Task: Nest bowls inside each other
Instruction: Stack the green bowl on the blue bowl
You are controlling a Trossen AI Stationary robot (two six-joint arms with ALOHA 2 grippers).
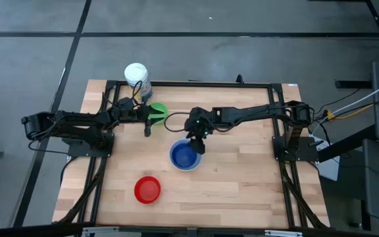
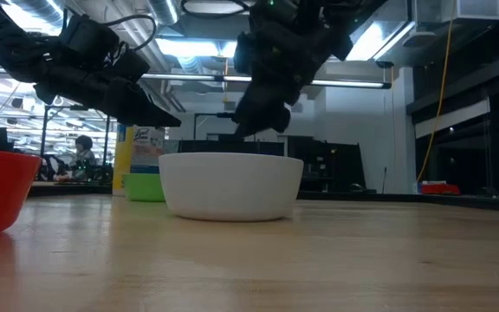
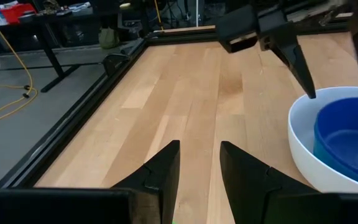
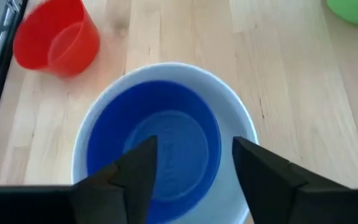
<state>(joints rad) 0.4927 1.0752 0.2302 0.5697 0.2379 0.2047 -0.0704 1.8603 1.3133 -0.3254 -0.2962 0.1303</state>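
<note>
A white bowl [image 1: 185,157] stands on the table's middle with a blue bowl [image 4: 157,140] nested in it. My right gripper [image 4: 194,165] hangs open just above their far rim and touches nothing. A red bowl [image 1: 147,189] stands upright near the front left. A green bowl [image 1: 158,111] stands at the back left. My left gripper [image 3: 199,149] is open above the green bowl, with nothing between its fingers.
A white-lidded canister [image 1: 137,76] stands at the table's far edge behind the green bowl. A black frame [image 1: 196,84] runs round the tabletop. Bare wood lies to the right of the white bowl and along the front.
</note>
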